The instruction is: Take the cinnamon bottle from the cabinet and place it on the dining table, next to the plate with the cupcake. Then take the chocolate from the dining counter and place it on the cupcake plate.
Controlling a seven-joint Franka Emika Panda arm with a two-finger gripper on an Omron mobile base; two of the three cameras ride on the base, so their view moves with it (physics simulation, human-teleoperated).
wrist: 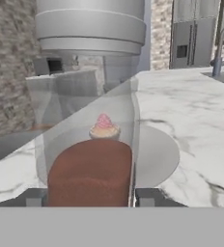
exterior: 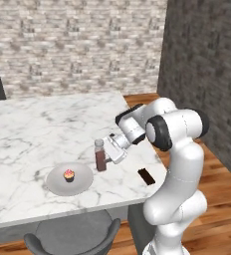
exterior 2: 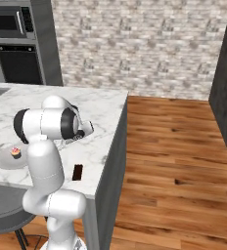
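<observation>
Cinnamon bottle (exterior: pixel 100 155) stands upright on the marble dining table (exterior: pixel 38 129), just beside the cupcake plate (exterior: pixel 82 180) on the side toward the arm, apparently clear of the rim. Clear body, brown fill in the lower part, grey cap.

Gripper (exterior: pixel 106 151) reaches in level from the arm's side, its fingers straddling the bottle. In the hand view the bottle (wrist: pixel 91 159) sits close between the two finger tips (wrist: pixel 149 197), one either side of its base — whether the pads press on the glass or stand a little off it, I cannot tell.

Cupcake (exterior: pixel 68 175), pink-topped, sits near the middle of the plate; seen through the bottle's clear upper part in the hand view (wrist: pixel 104 128).

Chocolate (exterior: pixel 146 176), a dark flat bar, lies on the same table past the bottle from the plate, near the table's corner — well apart from the plate. In the right base view it (exterior 2: pixel 77 172) lies just beside the arm.
</observation>
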